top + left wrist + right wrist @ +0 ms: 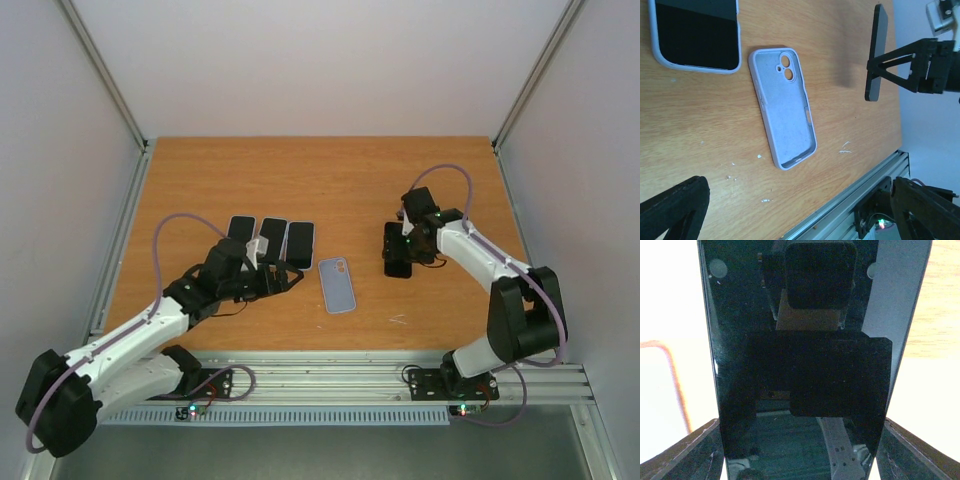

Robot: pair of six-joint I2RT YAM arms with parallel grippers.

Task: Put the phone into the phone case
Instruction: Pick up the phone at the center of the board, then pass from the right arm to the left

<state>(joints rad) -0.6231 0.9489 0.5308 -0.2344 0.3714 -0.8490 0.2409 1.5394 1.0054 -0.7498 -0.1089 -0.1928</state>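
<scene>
Left wrist view: phone (876,50) pinched between right fingers (922,67), above counter (700,125) right of phone case (785,107), long axis roughly parallel to case's. Left fingers (675,205) spread, empty.

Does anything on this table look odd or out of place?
Nothing looks broken or spilled. The oddest sight is the phone, clamped by its long sides in the right arm's jaws rather than lying on the table. A few white flecks dot the table near the empty phone case.
</scene>
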